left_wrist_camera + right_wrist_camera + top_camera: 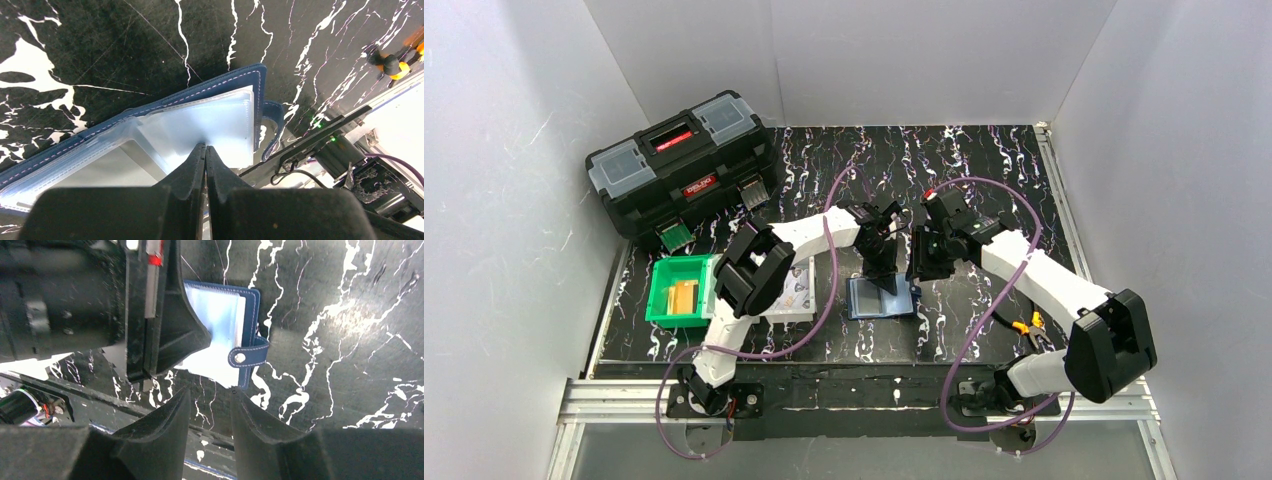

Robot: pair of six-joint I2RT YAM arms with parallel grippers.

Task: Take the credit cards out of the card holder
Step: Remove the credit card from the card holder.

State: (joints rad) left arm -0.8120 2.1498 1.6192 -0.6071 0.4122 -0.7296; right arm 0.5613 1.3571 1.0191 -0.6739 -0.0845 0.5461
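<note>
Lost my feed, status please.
Left pincer shut, tips on clear pockets of navy soft bifold card holder. Right pincer open beside it. No obstruction seen.

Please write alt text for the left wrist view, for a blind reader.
The left gripper, fingers pressed together, points at the clear inner pockets of the open navy card holder. The holder lies on a black marbled table. Orange-handled pliers show at top right.

The black, white-veined tabletop (984,160) is enclosed on three sides by white walls (874,50); an aluminium rail (624,400) is fitted along its near edge.
</note>
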